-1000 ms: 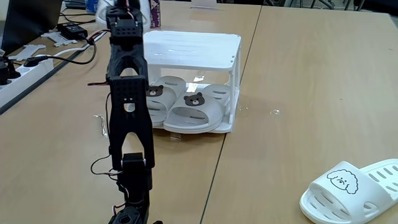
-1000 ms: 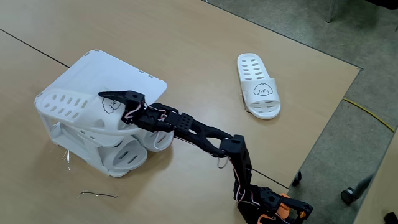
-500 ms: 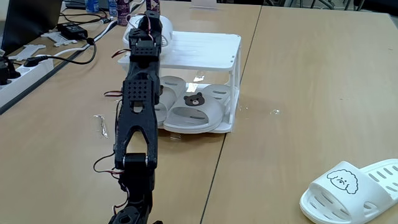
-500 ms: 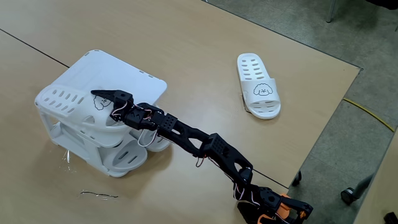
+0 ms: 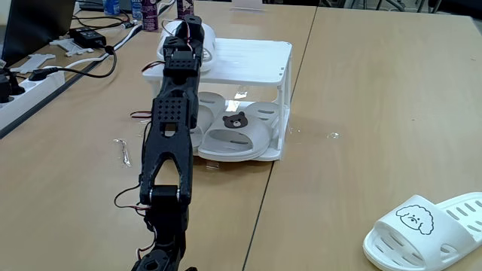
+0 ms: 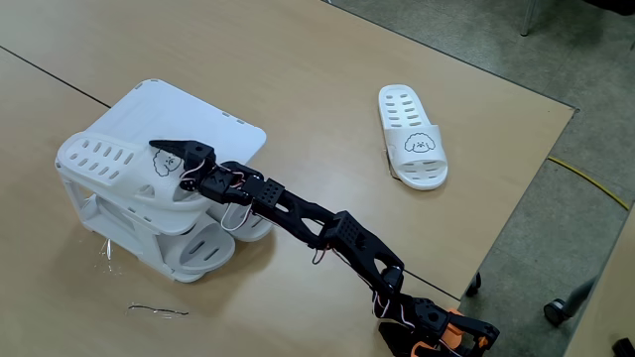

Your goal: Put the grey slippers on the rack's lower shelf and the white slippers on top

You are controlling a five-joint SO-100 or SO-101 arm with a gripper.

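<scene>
I see my end effector (image 6: 169, 157) part open at a white slipper (image 6: 109, 164) on the rack's top (image 6: 198, 119); its mate (image 6: 414, 137) lies at 3 o'clock.

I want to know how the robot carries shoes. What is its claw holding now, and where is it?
The gripper holds nothing; it is part open at a white slipper on the rack's top, by the strap beside the dog face.

Black jointed arm (image 5: 167, 128), orange base (image 6: 451, 333)

Matte black printed links with perforated faces, boxy servos at the joints, thin red and white cables looping behind the fingers (image 6: 164, 147).
</scene>
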